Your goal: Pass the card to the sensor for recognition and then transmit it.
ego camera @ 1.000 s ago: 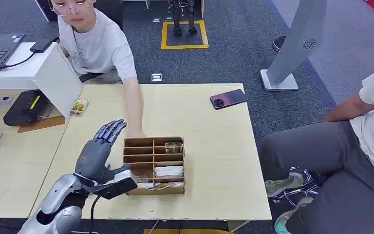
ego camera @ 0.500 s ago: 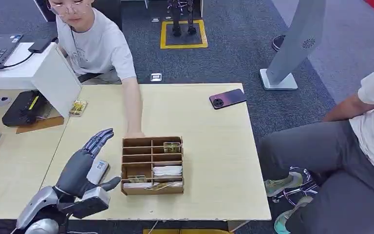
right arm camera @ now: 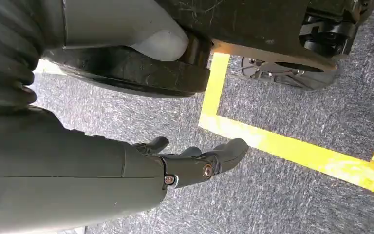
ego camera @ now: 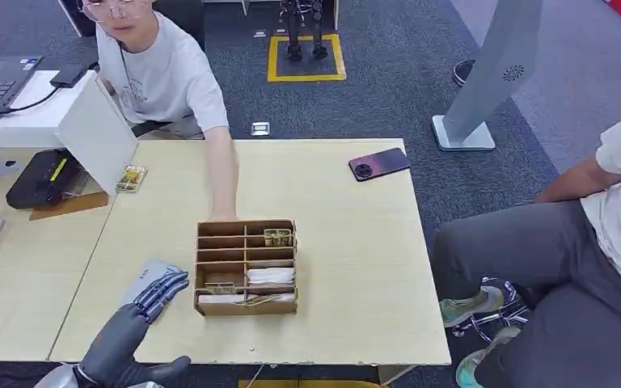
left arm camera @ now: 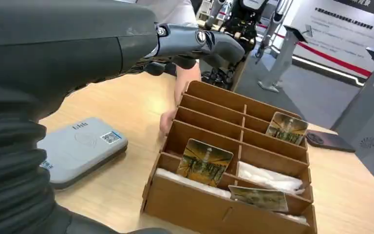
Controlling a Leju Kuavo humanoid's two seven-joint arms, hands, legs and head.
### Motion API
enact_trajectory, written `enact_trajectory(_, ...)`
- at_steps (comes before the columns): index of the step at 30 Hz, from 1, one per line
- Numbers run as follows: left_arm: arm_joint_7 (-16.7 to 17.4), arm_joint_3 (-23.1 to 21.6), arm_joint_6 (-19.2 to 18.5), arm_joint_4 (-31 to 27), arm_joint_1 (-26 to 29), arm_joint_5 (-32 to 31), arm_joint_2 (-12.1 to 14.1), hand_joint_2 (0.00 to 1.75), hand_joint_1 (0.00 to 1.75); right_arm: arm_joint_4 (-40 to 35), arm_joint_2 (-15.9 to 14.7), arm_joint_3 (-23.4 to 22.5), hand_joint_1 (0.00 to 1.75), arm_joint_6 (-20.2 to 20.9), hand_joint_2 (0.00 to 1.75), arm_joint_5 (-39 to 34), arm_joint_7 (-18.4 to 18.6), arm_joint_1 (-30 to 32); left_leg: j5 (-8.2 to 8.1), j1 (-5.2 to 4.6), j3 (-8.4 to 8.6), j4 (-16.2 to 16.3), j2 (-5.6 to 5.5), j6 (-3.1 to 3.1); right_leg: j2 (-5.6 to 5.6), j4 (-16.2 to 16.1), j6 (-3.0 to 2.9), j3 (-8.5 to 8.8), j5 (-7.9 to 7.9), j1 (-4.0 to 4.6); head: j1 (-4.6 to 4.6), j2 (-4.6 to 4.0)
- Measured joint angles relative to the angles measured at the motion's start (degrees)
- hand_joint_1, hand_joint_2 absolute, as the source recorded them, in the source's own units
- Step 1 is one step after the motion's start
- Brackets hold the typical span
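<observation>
A wooden divider box (ego camera: 204, 267) stands mid-table with picture cards upright in its slots: one at the back (ego camera: 277, 237), one at the front left (ego camera: 220, 288). The same cards (left arm camera: 207, 161) (left arm camera: 286, 128) are in the box (left arm camera: 209, 210) in the left wrist view. A flat grey sensor pad (ego camera: 147, 274) (left arm camera: 80, 148) lies left of the box. My left hand (ego camera: 133, 323) (left arm camera: 126, 44) hovers at the table's near edge, fingers extended over the sensor's near end, holding nothing. My right hand (right arm camera: 195, 163) hangs over the carpet, fingers spread and empty.
A person across the table rests a hand (ego camera: 222, 215) (left arm camera: 175, 109) on the box's far side. Another card (ego camera: 132, 178) lies at the far left by a white stand (ego camera: 97, 129). A phone (ego camera: 379, 163) lies at the far right. A seated person (ego camera: 566, 242) is at the right.
My left hand has drawn back from beside the box to the table's near edge, uncovering the sensor pad. The box has shifted slightly left and toward the person.
</observation>
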Motion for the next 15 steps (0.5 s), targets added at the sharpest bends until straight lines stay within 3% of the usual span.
enact_trajectory(3,-0.4,0.0,0.0,-0.2,0.5,-1.3,0.7,1.75,0.0,0.0,0.0,0.0,0.0,0.2,1.75,0.0,0.0,0.0,0.0,0.0,0.02,0.0,-0.02,0.0,0.0,0.0,0.0,0.01,0.0,0.0,0.0,0.0)
enact_trajectory(11,4.1,-2.0,1.9,0.8,-0.2,-10.6,0.7,1.75,0.0,0.0,0.0,-0.3,0.0,0.3,1.75,0.2,0.1,-0.1,0.0,0.0,0.01,0.0,-0.03,0.0,-0.01,0.0,0.0,0.0,-0.01,0.0,0.0,0.0)
enact_trajectory(15,4.8,-3.7,2.3,2.1,-0.5,-11.9,0.4,1.75,0.0,0.0,0.0,-0.3,0.0,0.3,1.75,0.3,0.2,-0.1,0.0,0.0,0.01,0.0,-0.02,0.0,0.0,0.0,0.0,0.0,0.0,0.0,0.02,0.0)
